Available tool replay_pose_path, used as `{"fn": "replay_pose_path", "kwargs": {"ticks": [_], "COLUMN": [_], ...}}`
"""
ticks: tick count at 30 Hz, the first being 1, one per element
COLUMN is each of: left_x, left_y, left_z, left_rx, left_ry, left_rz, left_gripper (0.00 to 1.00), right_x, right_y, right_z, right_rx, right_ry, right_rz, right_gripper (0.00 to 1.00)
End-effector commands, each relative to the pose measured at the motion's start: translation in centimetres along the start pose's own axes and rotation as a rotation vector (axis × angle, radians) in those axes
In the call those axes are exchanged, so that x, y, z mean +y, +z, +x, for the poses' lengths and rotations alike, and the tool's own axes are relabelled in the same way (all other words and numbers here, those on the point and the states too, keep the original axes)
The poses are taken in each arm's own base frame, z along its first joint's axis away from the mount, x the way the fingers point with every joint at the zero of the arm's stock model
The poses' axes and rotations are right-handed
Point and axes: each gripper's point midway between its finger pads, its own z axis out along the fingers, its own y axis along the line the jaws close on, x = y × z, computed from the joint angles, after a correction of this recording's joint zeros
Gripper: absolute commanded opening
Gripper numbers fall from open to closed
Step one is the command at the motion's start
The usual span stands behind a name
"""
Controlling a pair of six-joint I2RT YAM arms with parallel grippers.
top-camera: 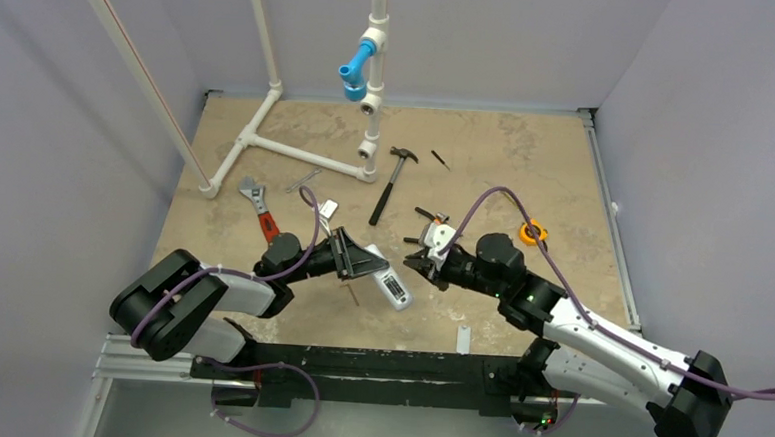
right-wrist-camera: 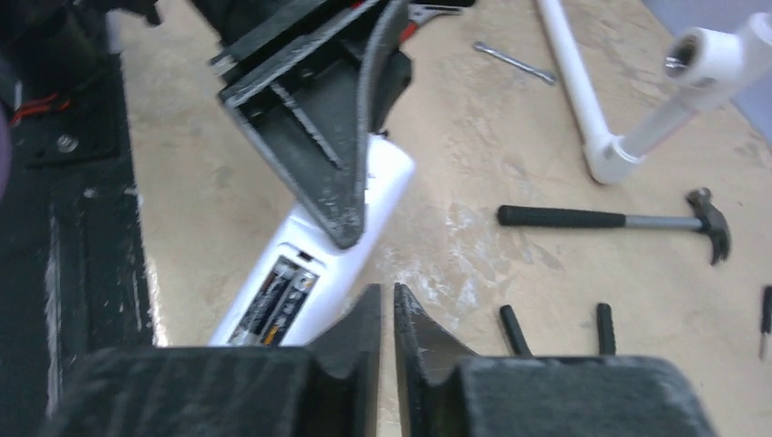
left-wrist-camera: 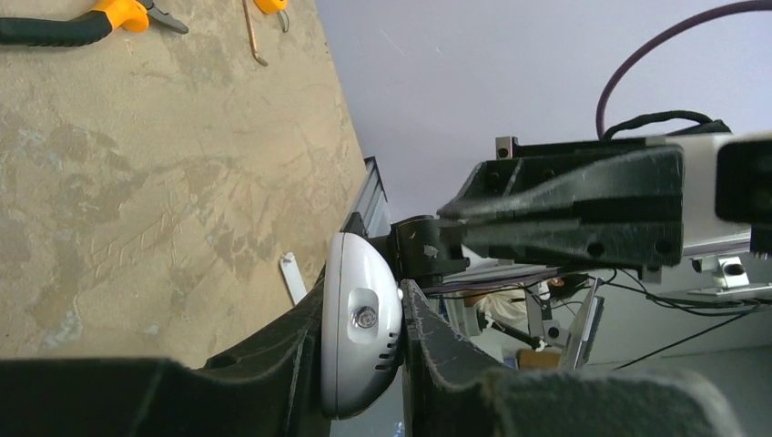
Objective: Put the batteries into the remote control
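My left gripper (top-camera: 356,260) is shut on the remote control (top-camera: 392,287), holding the slim white handset tilted above the table. In the left wrist view the remote's rounded end (left-wrist-camera: 362,319) sits clamped between the two dark fingers. Seen from the right wrist, the remote (right-wrist-camera: 382,187) faces back-side up with its compartment uncovered, and the dark batteries (right-wrist-camera: 280,300) lie side by side inside it. My right gripper (right-wrist-camera: 387,296) is shut on nothing, its tips just right of that compartment. In the top view the right gripper (top-camera: 413,263) sits close beside the remote's end.
A small white cover strip (top-camera: 463,339) lies near the front edge. A hammer (top-camera: 390,184), a red-handled wrench (top-camera: 260,210), orange-and-black pliers (top-camera: 429,218) and an orange ring (top-camera: 533,231) lie around. A white pipe frame (top-camera: 287,148) stands at the back left.
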Motion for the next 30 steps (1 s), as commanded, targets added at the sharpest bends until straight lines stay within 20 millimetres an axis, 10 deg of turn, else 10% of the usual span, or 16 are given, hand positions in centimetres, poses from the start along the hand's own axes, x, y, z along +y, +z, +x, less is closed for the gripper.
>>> {"fn": "replay_pose_path", "kwargs": {"ticks": [1, 5, 13, 30], "left_x": [-2.3, -2.2, -2.4, -3.4], "left_y": [0.2, 0.2, 0.2, -0.2], "left_z": [-0.5, -0.5, -0.6, -0.6], "left_rx": [-0.011, -0.016, -0.017, -0.015], "left_ry": [0.074, 0.076, 0.080, 0.122], "left_rz": [0.094, 0.092, 0.099, 0.108], "left_gripper": [0.00, 0.00, 0.00, 0.00], "right_x": [-3.7, -5.4, -1.7, 0.2], "right_y": [-1.0, -1.4, 0.0, 1.2], "right_z": [-2.4, -2.4, -3.3, 0.2], "right_rx": [-0.115, -0.075, -0.059, 0.065], "right_ry": [0.243, 0.464, 0.640, 0.912], "right_rz": [0.230, 0.343, 0.109, -0.063], "right_gripper": [0.12, 0.28, 0.64, 0.75]}}
